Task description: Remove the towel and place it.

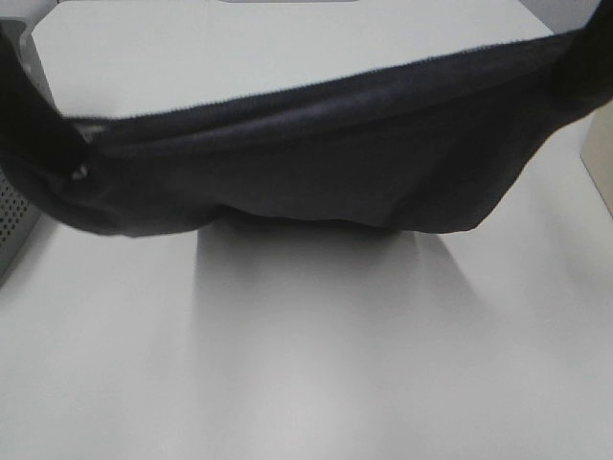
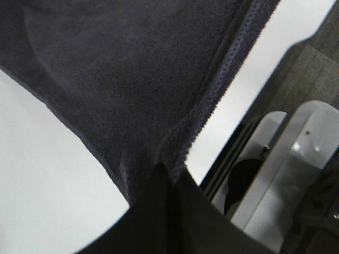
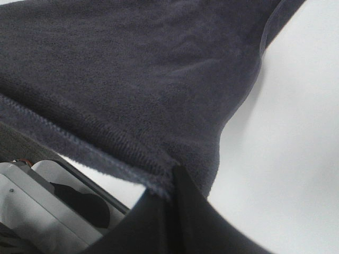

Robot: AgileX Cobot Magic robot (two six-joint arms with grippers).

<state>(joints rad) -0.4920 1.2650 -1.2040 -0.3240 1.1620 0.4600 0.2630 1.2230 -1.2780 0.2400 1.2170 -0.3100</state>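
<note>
The dark navy towel (image 1: 306, 163) hangs stretched across the exterior high view, lifted above the white table (image 1: 306, 364), its lower edge sagging in the middle. My left gripper's fingertips show near its left end. In the left wrist view the towel (image 2: 132, 79) runs into my left gripper (image 2: 169, 177), whose dark fingers (image 2: 153, 211) are shut on a hemmed corner. The right wrist view shows the towel (image 3: 132, 79) pinched the same way in my right gripper (image 3: 175, 174), shut on the opposite corner. Both grippers show in front of the cloth in the exterior high view.
A grey perforated basket (image 1: 14, 225) stands at the left edge of the table. The table's far edge (image 1: 287, 10) lies behind the towel. Beyond the table edge the wrist views show a white-and-dark machine base (image 2: 296, 159) on the floor.
</note>
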